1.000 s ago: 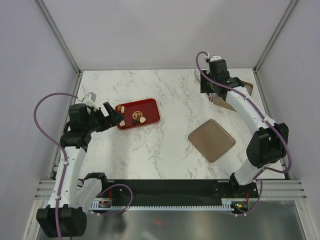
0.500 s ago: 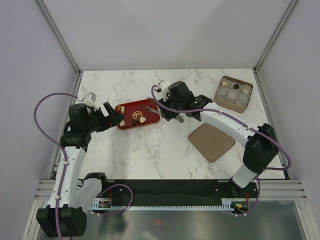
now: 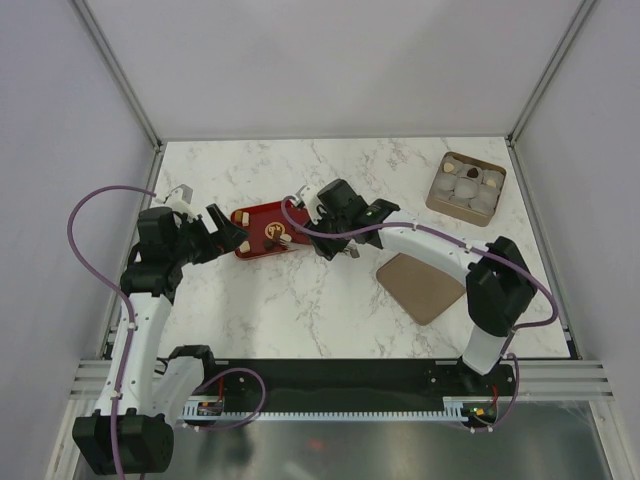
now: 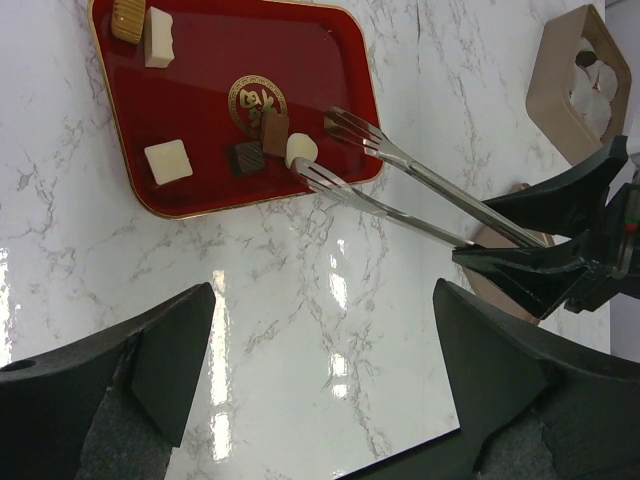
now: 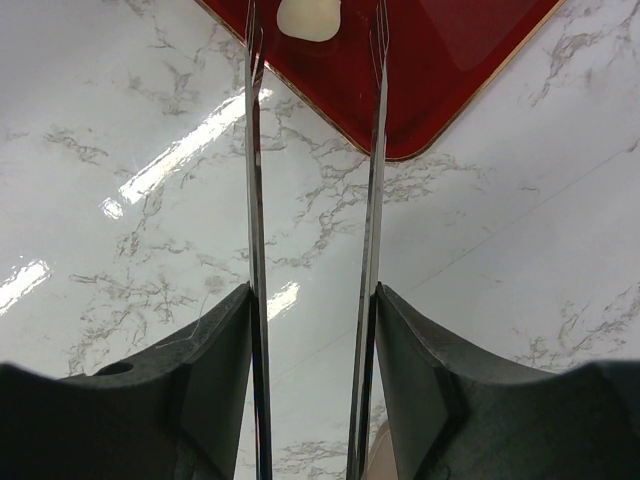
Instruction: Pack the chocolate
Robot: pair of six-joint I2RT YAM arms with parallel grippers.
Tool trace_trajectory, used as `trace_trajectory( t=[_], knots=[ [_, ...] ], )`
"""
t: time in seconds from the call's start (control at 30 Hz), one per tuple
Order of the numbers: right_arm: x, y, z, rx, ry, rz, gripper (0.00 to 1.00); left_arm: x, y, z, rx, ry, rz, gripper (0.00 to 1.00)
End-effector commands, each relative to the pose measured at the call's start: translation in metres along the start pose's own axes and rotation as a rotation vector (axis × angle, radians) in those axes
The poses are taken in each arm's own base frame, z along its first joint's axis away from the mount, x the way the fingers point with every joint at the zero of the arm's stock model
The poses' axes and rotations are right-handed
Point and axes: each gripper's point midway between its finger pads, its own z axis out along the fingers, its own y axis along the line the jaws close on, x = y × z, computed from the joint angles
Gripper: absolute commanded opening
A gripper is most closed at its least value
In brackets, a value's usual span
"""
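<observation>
Several small chocolates lie on a red tray (image 3: pixel 302 216), some cream-white and some dark brown. In the left wrist view the tray (image 4: pixel 200 90) holds a cream-white piece (image 4: pixel 301 150) between the tips of metal tongs (image 4: pixel 400 185). Dark pieces (image 4: pixel 246 157) lie beside it, and another white piece (image 4: pixel 168 161) is further left. My right gripper (image 3: pixel 320 234) is shut on the tongs. In the right wrist view (image 5: pixel 313 300) the tong arms (image 5: pixel 255 200) straddle the white piece (image 5: pixel 309 17), still apart. My left gripper (image 3: pixel 228 231) is open and empty just left of the tray, also seen in its wrist view (image 4: pixel 322 330).
A tan box (image 3: pixel 466 184) holding several chocolates in white cups stands at the back right, also in the left wrist view (image 4: pixel 575 85). Its flat brown square lid (image 3: pixel 422 285) lies on the marble table right of centre, under my right arm.
My right arm has swung with the tongs from the box at the back right to the red tray. The tong tips now sit around a white piece. The left arm has not moved.
</observation>
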Motion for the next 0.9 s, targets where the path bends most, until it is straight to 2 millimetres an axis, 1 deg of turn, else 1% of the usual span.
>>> trace_trajectory(
  t=[0.0,0.13,0.33,0.47,0.67,0.8,0.87],
  knots=[
    [-0.014,0.003,0.001,-0.012,-0.029,-0.031,0.57,-0.011,-0.005,-0.004,0.018,-0.044,0.051,0.98],
    [-0.001,0.001,0.013,-0.003,0.012,-0.023,0.57,-0.011,-0.005,-0.003,0.018,-0.04,0.05,0.98],
    [0.005,-0.002,0.025,0.01,0.038,-0.009,0.56,-0.011,-0.004,-0.003,0.014,-0.043,0.05,0.98],
    [0.007,-0.004,0.028,0.023,0.047,-0.006,0.53,-0.012,-0.004,-0.004,0.013,-0.044,0.051,0.98],
    [0.009,-0.015,0.029,0.076,0.057,0.023,0.5,-0.011,-0.005,-0.003,0.023,-0.039,0.049,0.98],
    [0.012,-0.03,0.033,0.119,0.082,0.08,0.46,-0.01,-0.005,-0.003,0.023,-0.036,0.048,0.98],
    [0.011,-0.034,0.033,0.114,0.076,0.099,0.43,-0.01,-0.005,-0.003,0.022,-0.036,0.048,0.98]
  ],
)
